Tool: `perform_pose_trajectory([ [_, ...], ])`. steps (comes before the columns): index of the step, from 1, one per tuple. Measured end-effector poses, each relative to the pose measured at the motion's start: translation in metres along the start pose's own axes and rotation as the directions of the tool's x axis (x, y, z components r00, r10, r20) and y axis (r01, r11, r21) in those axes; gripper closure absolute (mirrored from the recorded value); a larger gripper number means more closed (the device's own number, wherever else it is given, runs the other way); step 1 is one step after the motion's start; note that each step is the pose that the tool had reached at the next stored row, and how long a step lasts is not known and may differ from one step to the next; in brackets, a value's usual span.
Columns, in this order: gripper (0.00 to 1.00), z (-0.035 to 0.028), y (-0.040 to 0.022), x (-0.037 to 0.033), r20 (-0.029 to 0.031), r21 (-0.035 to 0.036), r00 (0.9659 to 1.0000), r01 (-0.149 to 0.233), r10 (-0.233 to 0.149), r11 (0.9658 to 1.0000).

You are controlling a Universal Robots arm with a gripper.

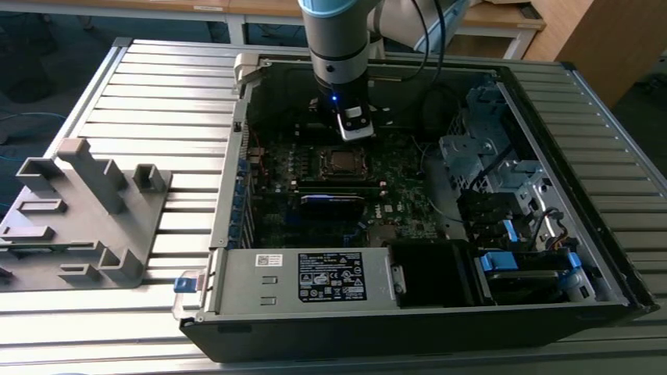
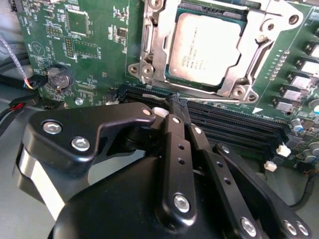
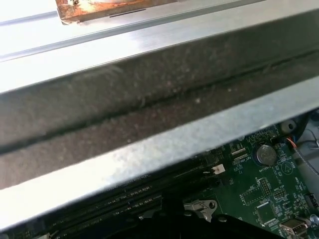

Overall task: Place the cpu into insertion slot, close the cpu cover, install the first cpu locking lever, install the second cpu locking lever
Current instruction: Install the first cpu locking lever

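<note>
- a black open computer case (image 1: 417, 336) is seen lying on a ribbed silver metal table (image 1: 136, 94), with a green motherboard (image 1: 281, 168) inside it.
- a grey and blue robot arm (image 1: 336, 39) is seen at the upper centre of the exterior view. its black gripper (image 1: 357, 131) is held inside the case, near the chip socket.
- in the second wrist view the gripper (image 2: 178, 104) is shown with its black metal fingers (image 2: 174, 144) pressed together at the tips, over long black memory slots (image 2: 234, 119) just beside the socket.
- the cpu (image 2: 202, 47), a small flat square chip with a dull silver-grey face, is seated in the insertion slot (image 2: 214, 8), a square socket whose dark rim is seen along the chip's edge.
- the cpu cover (image 2: 232, 72), a thin silvery metal frame plate, is laid flat around the chip, whose face is seen through its square window.
- whether the locking levers are latched cannot be told.
- a labelled silver power-supply box (image 1: 312, 277) is seen at the lower centre of the exterior view.
- a grey plastic fixture (image 1: 83, 219) is stood on the table at the exterior view's left.
- a round silver coin battery (image 2: 59, 78) (image 3: 265, 155) is seen on the board in both wrist views.
</note>
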State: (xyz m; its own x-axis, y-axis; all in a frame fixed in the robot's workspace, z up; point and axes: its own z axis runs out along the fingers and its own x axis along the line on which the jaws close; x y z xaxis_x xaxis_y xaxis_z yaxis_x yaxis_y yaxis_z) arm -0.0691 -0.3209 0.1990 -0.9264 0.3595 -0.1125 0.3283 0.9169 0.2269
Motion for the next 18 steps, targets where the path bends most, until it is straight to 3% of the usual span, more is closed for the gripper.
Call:
perform_pose_trajectory([
  [14, 0.89, -0.0038, 0.0008, -0.0003, 0.0024, 0.0012, 1.0, -0.007, 0.007, 1.0],
  [18, 0.89, -0.0031, 0.0006, 0.0, 0.0157, -0.0033, 0.9999, -0.006, 0.007, 1.0],
])
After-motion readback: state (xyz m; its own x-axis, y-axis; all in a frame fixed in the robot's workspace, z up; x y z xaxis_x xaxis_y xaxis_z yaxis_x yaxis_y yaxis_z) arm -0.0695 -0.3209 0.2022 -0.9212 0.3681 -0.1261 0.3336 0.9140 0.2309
